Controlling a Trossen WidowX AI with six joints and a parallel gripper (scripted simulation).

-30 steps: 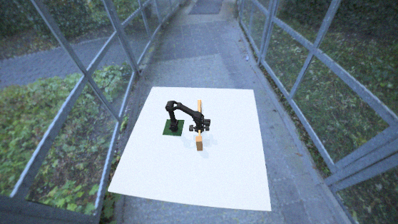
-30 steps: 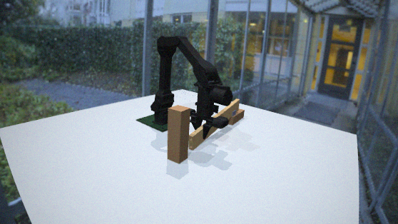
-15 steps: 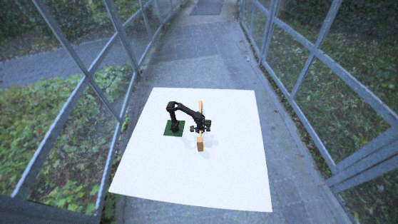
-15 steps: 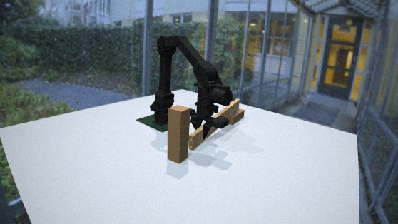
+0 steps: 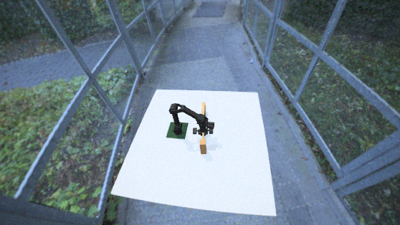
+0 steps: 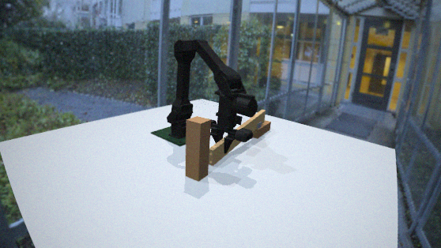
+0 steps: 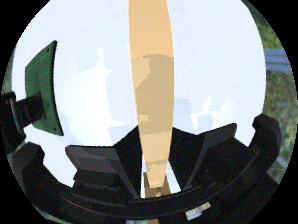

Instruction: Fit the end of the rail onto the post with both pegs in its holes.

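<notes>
The long light wooden rail [image 5: 203,107] [image 6: 216,155] [image 7: 152,80] slopes down toward the short post [image 5: 203,148] [image 6: 197,150] [image 7: 149,192]. The rail's near end is low, at or very near the table, beside the post in the exterior view. Its far end is at the low footboard block [image 6: 263,129]; the seat in the bracket is too small to judge. My gripper [image 5: 203,133] [image 6: 221,146] [image 7: 149,126] points down and is shut on the rail near its near end, one finger on each side. A peg shows faintly on the post in the wrist view; whether the rail touches the post is unclear.
The arm's base stands on a green plate [image 5: 182,135] [image 6: 160,134] [image 7: 44,85] to the left of the rail. The white table [image 5: 236,179] [image 6: 316,197] [image 7: 215,45] lies under everything. The upright post stands close to my fingers.
</notes>
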